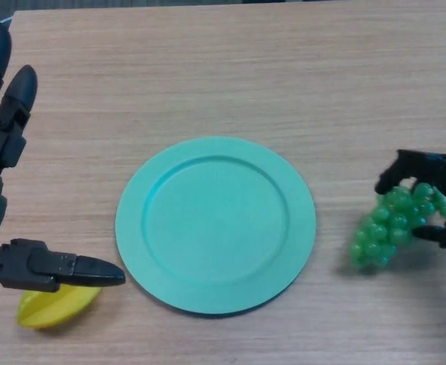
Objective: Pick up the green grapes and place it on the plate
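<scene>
Both my hands are black all over: my left hand (10,152) shows thick, blocky segments ending in smooth, rounded, tapered tips; my right hand (435,190) looks chunky, matte, hard-edged.

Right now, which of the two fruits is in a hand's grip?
The green grapes, right of the plate: the right hand has its fingers curled round the bunch. The yellow fruit lies free on the table under the open left hand.
</scene>
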You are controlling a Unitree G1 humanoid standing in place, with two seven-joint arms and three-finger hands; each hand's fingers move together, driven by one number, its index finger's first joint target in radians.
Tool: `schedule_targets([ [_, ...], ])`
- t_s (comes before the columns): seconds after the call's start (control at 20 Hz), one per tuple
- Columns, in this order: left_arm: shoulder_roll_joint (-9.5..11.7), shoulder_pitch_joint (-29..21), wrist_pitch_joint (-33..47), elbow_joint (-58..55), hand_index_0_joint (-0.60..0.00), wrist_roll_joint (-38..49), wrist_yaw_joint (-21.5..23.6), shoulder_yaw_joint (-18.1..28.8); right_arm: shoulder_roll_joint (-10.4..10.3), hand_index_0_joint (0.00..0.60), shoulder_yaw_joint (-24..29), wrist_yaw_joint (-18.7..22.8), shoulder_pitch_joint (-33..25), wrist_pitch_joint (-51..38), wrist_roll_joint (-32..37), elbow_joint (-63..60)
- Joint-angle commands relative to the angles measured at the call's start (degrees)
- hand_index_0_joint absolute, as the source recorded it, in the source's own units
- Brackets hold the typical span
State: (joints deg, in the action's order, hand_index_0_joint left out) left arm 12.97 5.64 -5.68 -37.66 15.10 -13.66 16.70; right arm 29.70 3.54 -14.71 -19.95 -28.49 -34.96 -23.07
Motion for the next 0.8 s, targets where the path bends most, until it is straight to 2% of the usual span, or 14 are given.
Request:
schedule_targets([
  [0.05,1.13,-0.84,8.56,-3.59,0.0,1.1,0.52,2.29,-0.64,0.6,6.36,-2.72,-2.34,5.14,12.29,15.57],
  [0.1,1.1,-0.77,8.62,-3.61,0.0,1.05,0.49,2.24,-1.75,0.6,6.06,-3.63,-2.54,7.88,13.46,19.13],
  [0.15,1.06,-0.59,8.55,-3.72,0.0,1.16,0.35,2.28,-4.84,0.6,4.6,-6.86,-2.79,15.99,18.61,27.61],
  [0.2,1.05,-0.5,8.49,-3.81,0.0,1.38,0.24,2.4,-6.21,0.6,3.67,-8.22,-2.87,21.37,20.65,31.79],
  [0.25,1.04,-0.26,8.02,-4.14,0.0,2.22,0.06,2.89,-9.25,0.6,1.99,-9.88,-3.18,33.84,25.44,40.19],
  [0.3,0.95,-0.21,7.92,-4.23,0.0,2.49,0.17,3.12,-9.99,0.6,0.15,-9.47,-3.91,37.64,25.26,42.96],
  [0.35,0.82,-0.06,7.99,-4.36,0.0,2.73,0.35,3.54,-12.27,0.6,-2.56,-9.4,-5.43,45.93,25.91,47.86],
  [0.4,0.82,-0.05,7.92,-4.46,0.0,3.01,0.49,3.87,-13.49,0.6,-4.42,-8.77,-6.47,48.78,25.48,49.54],
  [0.45,0.85,0.02,7.87,-4.56,0.0,3.23,0.6,4.32,-16.1,0.6,-7.01,-7.89,-8.2,53.49,25.04,52.08],
  [0.55,0.67,0.11,7.96,-4.76,0.0,3.71,0.9,4.76,-18.12,0.6,-11.98,-4.83,-11.17,57.46,24.18,52.87],
  [0.65,0.34,0.5,8.47,-4.6,0.0,4.2,1.07,5.05,-18.64,0.6,-15.48,-0.55,-13.15,57.14,22.44,52.06],
  [0.7,0.31,0.53,8.54,-4.56,0.0,4.24,1.08,5.09,-18.66,0.552,-15.7,-0.51,-13.23,57.2,22.14,52.04],
  [0.75,0.25,0.62,8.75,-4.43,0.0,4.31,1.09,5.19,-18.69,0.402,-16.18,-0.67,-13.24,57.61,21.53,52.14],
  [0.8,0.24,0.7,8.93,-4.29,0.0,4.42,1.08,5.33,-18.71,0.302,-16.61,-0.89,-13.3,58.03,21.02,52.3],
])
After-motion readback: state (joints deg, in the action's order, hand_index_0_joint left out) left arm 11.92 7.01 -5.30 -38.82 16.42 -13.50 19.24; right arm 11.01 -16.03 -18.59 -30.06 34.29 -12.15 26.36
